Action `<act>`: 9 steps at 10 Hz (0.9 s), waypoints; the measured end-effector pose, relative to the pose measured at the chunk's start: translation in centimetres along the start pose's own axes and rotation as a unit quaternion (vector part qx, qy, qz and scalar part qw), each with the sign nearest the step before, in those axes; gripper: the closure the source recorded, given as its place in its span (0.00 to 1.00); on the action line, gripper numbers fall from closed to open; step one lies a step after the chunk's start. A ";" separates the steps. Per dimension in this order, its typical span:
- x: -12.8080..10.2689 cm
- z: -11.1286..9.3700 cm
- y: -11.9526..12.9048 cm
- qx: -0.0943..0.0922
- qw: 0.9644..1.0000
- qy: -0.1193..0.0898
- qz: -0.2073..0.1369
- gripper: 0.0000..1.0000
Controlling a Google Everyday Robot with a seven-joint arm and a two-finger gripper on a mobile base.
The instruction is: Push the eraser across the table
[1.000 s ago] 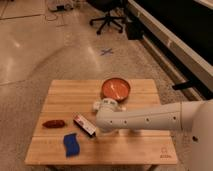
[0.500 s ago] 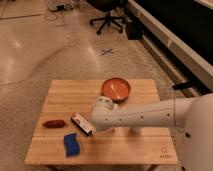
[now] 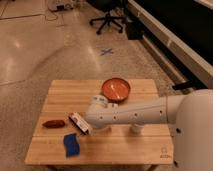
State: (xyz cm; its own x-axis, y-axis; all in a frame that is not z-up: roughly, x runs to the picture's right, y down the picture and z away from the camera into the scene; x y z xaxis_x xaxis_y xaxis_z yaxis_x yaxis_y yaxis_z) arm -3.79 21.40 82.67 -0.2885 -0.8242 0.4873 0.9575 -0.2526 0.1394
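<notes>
Table [image 3: 125, 147]: square top of light wooden strips, butcher-block look, matte; a small dark logo [image 3: 164, 151] sits near the front right corner. Front edge runs close to the bottom of the view.
Blue pad [image 3: 71, 144]: nearest object, front left; flat, soft-looking, wavy outline, lying just inside the front edge.
Arm [image 3: 145, 114]: smooth white tube, reaching from the large rounded white body at the right edge across the middle of the table toward the left.
Gripper [image 3: 91, 126]: at the arm's left end, low over the table, hard against the eraser's right end. Cannot tell whether the jaws are apart or together; the white wrist housing hides them.
Eraser [image 3: 78, 122]: small rectangular block, dark with a red-and-white top, lying diagonally left of centre, between the blue pad and the arm's tip. Its right end is right beside the gripper.
Red object [image 3: 53, 123]: small, elongated, dull dark red, lying flat just left of the eraser, apart from it, near the left edge.
Open room: bare wood behind the eraser toward the far left corner; little room left of it before the red object and the edge.
Bowl [image 3: 116, 89]: round, orange-red, smooth, shallow, near the far edge right of centre.
Floor [image 3: 45, 45]: pale, glossy, speckled; a blue cross mark [image 3: 106, 51] beyond the table.
Office chair [image 3: 108, 20]: black, wheeled base, far back.
</notes>
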 end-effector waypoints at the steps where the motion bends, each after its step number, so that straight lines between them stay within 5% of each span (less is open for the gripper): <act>1: 0.3 0.1 -0.3 0.000 1.000 0.000 -0.004 0.20; 9: 4.6 -0.8 -3.0 -0.006 0.999 0.013 -0.035 0.20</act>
State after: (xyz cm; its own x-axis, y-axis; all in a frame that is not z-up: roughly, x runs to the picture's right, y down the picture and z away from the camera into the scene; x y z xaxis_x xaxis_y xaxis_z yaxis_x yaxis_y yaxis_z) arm -7.95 17.98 83.79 -0.3545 -0.8171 0.4546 0.9350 -0.3157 0.1616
